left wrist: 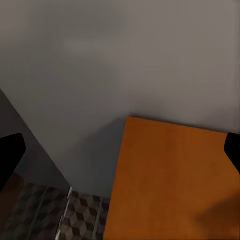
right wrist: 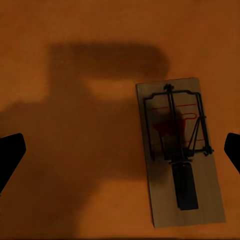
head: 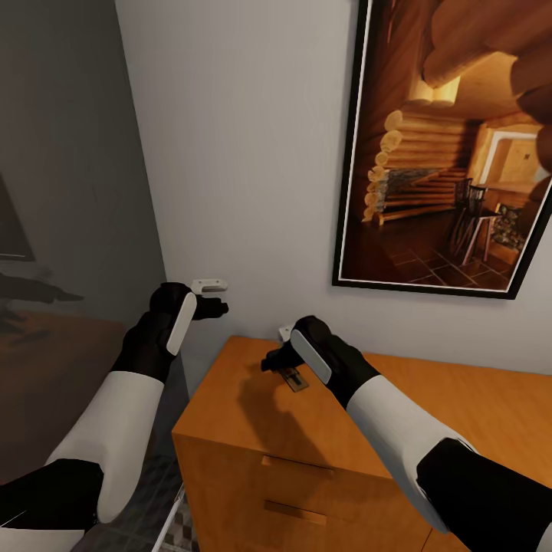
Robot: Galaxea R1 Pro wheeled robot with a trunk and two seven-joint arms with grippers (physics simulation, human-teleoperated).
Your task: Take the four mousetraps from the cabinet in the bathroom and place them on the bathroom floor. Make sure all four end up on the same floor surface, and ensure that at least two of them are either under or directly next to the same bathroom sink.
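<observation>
One mousetrap (right wrist: 180, 150), a flat wooden rectangle with dark wire parts, lies on the orange-brown cabinet's top (head: 230, 399), near its back left corner. My right gripper (head: 276, 349) hovers just above it, open. In the right wrist view the trap sits off-centre, closer to one fingertip (right wrist: 232, 150) than to the other. My left gripper (head: 218, 297) is open and empty, held in the air by the white wall beyond the cabinet's left end. The cube-patterned bathroom floor (left wrist: 80, 217) lies below it. The other mousetraps and the sink are out of view.
A large framed picture of a log cabin (head: 452, 146) hangs on the wall above the cabinet. Drawer fronts with bar handles (head: 295, 512) face me. A dark grey wall (head: 69, 192) stands to the left, with a narrow strip of floor (head: 180, 529) beside the cabinet.
</observation>
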